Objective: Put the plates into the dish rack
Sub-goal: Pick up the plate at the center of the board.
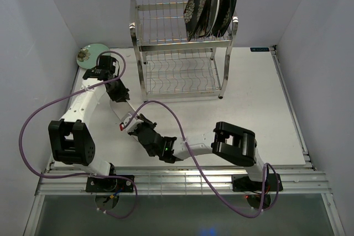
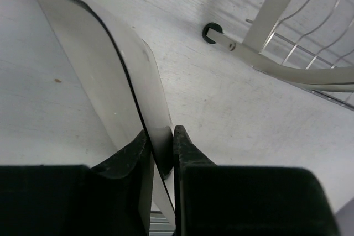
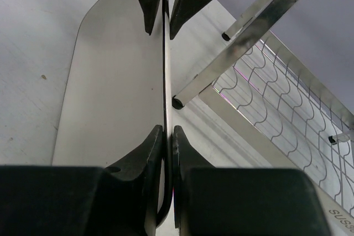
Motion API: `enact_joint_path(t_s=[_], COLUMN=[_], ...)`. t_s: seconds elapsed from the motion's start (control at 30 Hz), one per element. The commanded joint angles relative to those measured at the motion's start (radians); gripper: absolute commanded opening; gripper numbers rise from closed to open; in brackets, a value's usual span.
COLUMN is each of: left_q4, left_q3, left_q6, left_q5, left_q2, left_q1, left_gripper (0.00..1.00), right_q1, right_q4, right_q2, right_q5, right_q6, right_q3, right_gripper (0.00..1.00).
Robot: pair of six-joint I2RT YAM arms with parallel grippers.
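Desk: Grip status?
Photographer: White rectangular plate (image 3: 110, 81) stands on edge near the dish rack (image 1: 180, 75), left gripper (image 2: 160, 142) and right gripper (image 3: 167, 136) clamping opposite rims. It looks stiff, slick and breakable, so the rims suit best.

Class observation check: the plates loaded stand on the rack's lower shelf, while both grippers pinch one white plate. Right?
Wrong shelf: the loaded plates stand on the dish rack's upper shelf, per the top view. The left gripper and right gripper do pinch the white plate.
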Motion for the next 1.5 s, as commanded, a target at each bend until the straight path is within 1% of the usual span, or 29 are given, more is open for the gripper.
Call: enact_joint_path(t_s=[0.0,0.07,0.1,0.27,0.3,0.33,0.4,0.47,0.5,0.53,0.63,0.7,0.83,1.07,1.17,1.2,1.23,1.33,1.47], left_q4=[0.005,0.005,0.005,0.007,0.007,0.01,0.014,0.017,0.022,0.025,0.037,0.051,0.068,0.089,0.115,0.131,0.135,0.16,0.177], left_q3=[0.024,0.026,0.026,0.026,0.026,0.028,0.026,0.024,0.023,0.021,0.014,0.006,-0.008,-0.018,-0.035,-0.038,-0.046,-0.054,-0.048], left_q6=[0.011,0.014,0.012,0.015,0.014,0.014,0.015,0.012,0.014,0.012,0.008,0.009,0.008,0.009,0.006,0.003,0.003,0.006,0.008], left_q5=[0.013,0.013,0.014,0.018,0.021,0.021,0.022,0.025,0.025,0.03,0.031,0.044,0.065,0.097,0.128,0.143,0.151,0.201,0.241], left_q2=[-0.026,-0.024,-0.026,-0.02,-0.02,-0.02,-0.024,-0.029,-0.03,-0.033,-0.043,-0.05,-0.058,-0.059,-0.076,-0.081,-0.086,-0.092,-0.083], left_q1=[-0.003,-0.004,-0.003,-0.003,-0.004,-0.003,-0.003,-0.003,-0.003,-0.003,-0.003,-0.004,-0.003,-0.003,-0.003,-0.003,-0.003,-0.003,-0.003], left_gripper=[0.19,0.08,0.0,0.0,0.0,0.0,0.0,0.0,0.0,0.0,0.0,0.0,0.0,0.0,0.0,0.0,0.0,0.0,0.0], right_q1=[0.02,0.023,0.023,0.029,0.029,0.031,0.031,0.031,0.031,0.031,0.029,0.029,0.029,0.026,0.026,0.025,0.025,0.023,0.022], right_q4=[0.128,0.128,0.126,0.141,0.144,0.146,0.14,0.126,0.123,0.118,0.098,0.079,0.023,-0.07,-0.105,-0.113,-0.116,-0.09,-0.031], right_q2=[0.013,0.016,0.018,0.025,0.025,0.025,0.022,0.015,0.01,0.001,-0.02,-0.027,-0.059,-0.16,-0.182,-0.185,-0.191,-0.206,-0.231], right_q5=[0.051,0.054,0.057,0.069,0.074,0.077,0.083,0.088,0.088,0.086,0.069,0.062,0.042,-0.072,-0.081,-0.081,-0.083,-0.099,-0.133], right_q6=[-0.073,-0.073,-0.075,-0.089,-0.092,-0.095,-0.089,-0.07,-0.064,-0.054,-0.009,0.025,0.112,0.324,0.402,0.419,0.451,0.482,0.534], right_q3=[0.056,0.057,0.059,0.062,0.063,0.065,0.066,0.066,0.065,0.062,0.044,0.037,0.024,-0.047,-0.061,-0.065,-0.07,-0.116,-0.194], right_gripper=[0.08,0.08,0.08,0.09,0.12,0.18,0.26,0.31,0.31,0.36,0.44,0.47,0.61,0.66,0.74,0.79,0.81,0.84,0.84])
